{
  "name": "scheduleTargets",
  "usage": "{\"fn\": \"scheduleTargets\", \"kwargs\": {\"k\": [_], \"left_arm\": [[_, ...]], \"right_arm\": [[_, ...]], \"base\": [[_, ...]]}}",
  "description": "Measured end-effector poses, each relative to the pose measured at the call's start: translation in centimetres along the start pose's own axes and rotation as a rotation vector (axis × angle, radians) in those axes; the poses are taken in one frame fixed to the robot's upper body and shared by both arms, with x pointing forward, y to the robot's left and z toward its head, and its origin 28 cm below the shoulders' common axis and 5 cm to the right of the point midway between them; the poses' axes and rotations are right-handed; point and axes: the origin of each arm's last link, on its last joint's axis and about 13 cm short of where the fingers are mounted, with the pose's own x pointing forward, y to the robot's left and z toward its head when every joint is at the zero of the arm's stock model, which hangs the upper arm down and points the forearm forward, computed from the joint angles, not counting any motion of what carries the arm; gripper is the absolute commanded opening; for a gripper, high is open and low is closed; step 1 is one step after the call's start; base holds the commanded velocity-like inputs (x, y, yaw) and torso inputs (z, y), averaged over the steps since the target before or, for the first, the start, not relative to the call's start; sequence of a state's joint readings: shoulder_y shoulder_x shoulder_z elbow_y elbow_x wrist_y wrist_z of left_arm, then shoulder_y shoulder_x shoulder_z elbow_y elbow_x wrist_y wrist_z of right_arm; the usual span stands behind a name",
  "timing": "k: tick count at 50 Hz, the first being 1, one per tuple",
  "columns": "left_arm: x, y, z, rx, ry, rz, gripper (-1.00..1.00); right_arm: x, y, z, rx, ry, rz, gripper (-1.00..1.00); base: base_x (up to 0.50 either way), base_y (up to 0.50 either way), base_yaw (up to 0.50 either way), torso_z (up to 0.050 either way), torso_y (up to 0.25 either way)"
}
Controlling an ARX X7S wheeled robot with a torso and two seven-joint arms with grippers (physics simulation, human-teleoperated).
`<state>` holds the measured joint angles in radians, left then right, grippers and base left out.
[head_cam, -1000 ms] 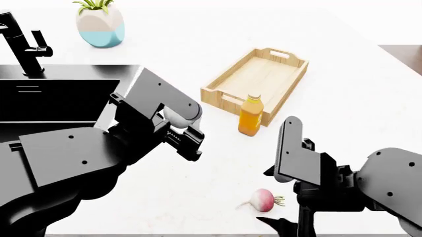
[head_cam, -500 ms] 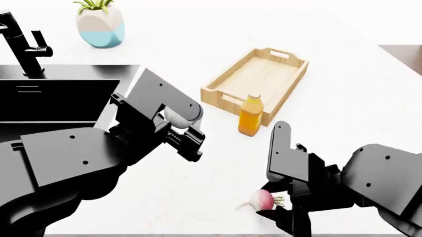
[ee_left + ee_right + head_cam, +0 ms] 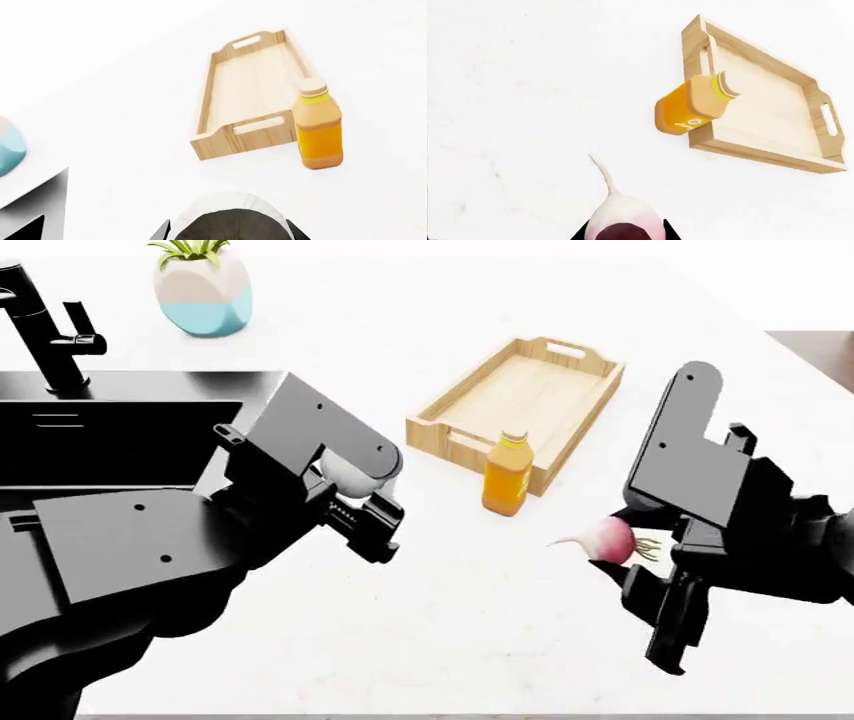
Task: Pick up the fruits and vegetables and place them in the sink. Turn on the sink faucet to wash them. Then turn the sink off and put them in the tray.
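Note:
My left gripper (image 3: 352, 483) is shut on the whitish-grey garlic bulb (image 3: 347, 470), held above the counter just right of the black sink (image 3: 120, 430). In the left wrist view the bulb (image 3: 230, 217) fills the space between the jaws. The right gripper (image 3: 625, 543) is shut on the pink-red radish (image 3: 607, 537), lifted off the counter with its white root pointing left. The radish (image 3: 622, 220) also sits between the jaws in the right wrist view. The wooden tray (image 3: 567, 390) lies behind both, with nothing in it. The black faucet (image 3: 47, 335) stands at the sink's far left.
An orange bottle (image 3: 507, 475) with a yellow cap stands against the tray's near end. A white-and-blue plant pot (image 3: 203, 288) sits at the back of the white counter (image 3: 481, 620). The counter's right edge shows at the far right.
The right gripper came down around the radish, shut on it and lifted it up and to the right. The left arm, still holding the garlic, shifted slightly.

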<state>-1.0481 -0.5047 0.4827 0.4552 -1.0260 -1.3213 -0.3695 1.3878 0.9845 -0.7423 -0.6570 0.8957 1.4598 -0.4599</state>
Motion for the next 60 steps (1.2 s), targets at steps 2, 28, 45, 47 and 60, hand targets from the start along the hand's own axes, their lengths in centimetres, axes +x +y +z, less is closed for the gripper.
{"fn": "scheduleTargets", "kwargs": {"k": [2,28,45,47,60], "left_arm": [[0.0,0.1,0.1,0.001,0.0,0.005,-1.0],[-2.3,1.9,2.2,0.003,-0.019,0.038,-1.0],[-4.4,3.0,3.6,0.019,-0.037,0.047,-1.0],[-4.6,3.1,3.7,0.021,-0.038,0.046,-1.0],[-5.1,3.4,4.1,0.028,-0.035,0.048,-1.0]], "right_arm": [[-0.6,-0.2,0.2,0.005,0.007,-0.044,-1.0],[-4.6,-1.8,2.4,-0.055,-0.02,-0.2,-1.0],[-5.7,-3.1,3.8,-0.095,-0.039,-0.19,-1.0],[-5.8,-3.2,3.9,-0.1,-0.039,-0.184,-1.0],[-6.0,-3.2,4.3,-0.126,-0.034,-0.156,-1.0]], "base": [[0.0,0.0,0.0,0.0,0.0],[0.0,0.23,0.0,0.0,0.0],[-0.06,0.49,0.0,0.0,0.0],[-0.29,0.45,0.0,0.0,0.0],[-0.3,0.47,0.0,0.008,0.0]]}}
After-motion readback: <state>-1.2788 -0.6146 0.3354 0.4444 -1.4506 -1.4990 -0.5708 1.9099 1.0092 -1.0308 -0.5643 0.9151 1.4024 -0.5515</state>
